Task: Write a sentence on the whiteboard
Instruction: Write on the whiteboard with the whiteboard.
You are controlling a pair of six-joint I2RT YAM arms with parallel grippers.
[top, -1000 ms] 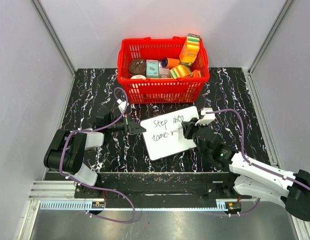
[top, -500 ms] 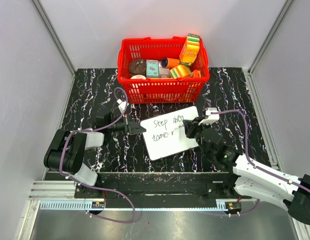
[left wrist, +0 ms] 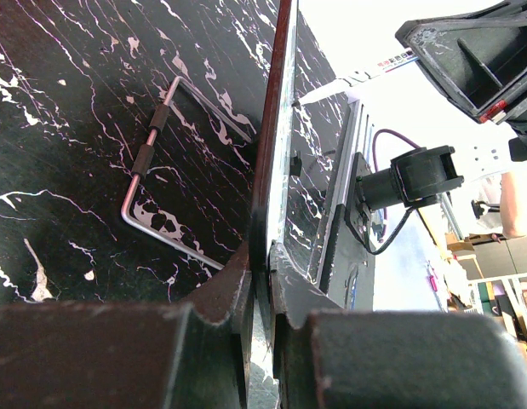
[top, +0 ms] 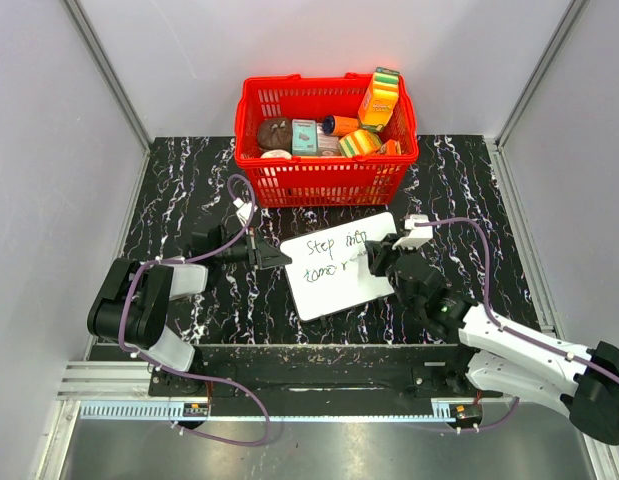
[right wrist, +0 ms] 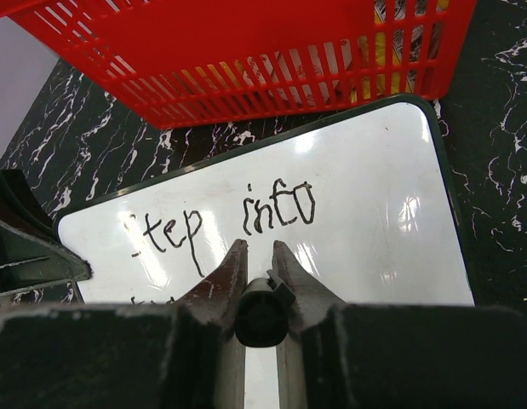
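Right jaws clenched on black marker (right wrist: 260, 313), tip over the lower line of the sentence (right wrist: 278, 207), left jaws clamped on left edge of whiteboard (top: 334, 292), board on black marbled worktop (top: 189, 180), just before red basket (top: 324, 180)

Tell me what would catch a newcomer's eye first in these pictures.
A bright red basket full of packages stands at the table's far side. In front of it sits a whiteboard with black writing, "Step into" on the top line. The left tool clamps its left edge, and the right tool holds a marker over it.
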